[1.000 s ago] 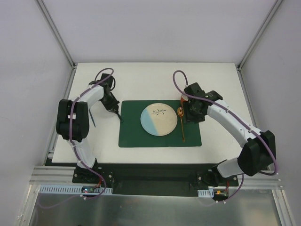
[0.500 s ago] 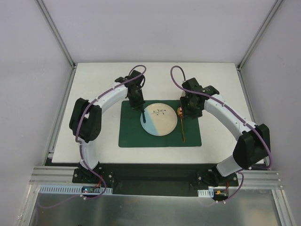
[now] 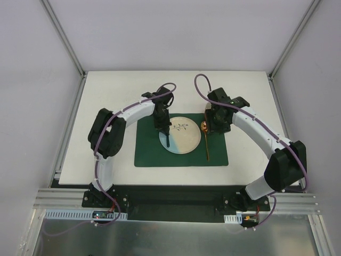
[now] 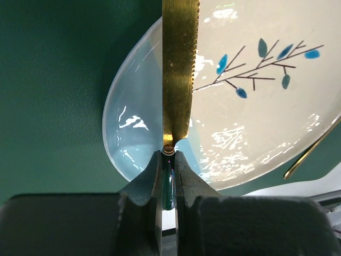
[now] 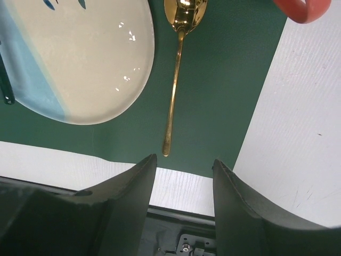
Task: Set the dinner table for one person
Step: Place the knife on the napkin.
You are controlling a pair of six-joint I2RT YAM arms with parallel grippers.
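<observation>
White tabletop (image 3: 106, 96) filled the overhead view beneath both arms, and it carried a green placemat (image 3: 146, 154) at its near middle. On the placemat lay a plate (image 3: 184, 140) and, just right of it, a gold spoon (image 3: 206, 143). The left tool (image 3: 164, 127) hung over the plate's left edge, and the right tool (image 3: 209, 127) hovered by the spoon's bowl. From the left wrist we saw that tool clamped on a knife (image 4: 180, 80), its gold blade over the plate. From the right wrist we saw that tool parted and empty, with the spoon beyond it.
</observation>
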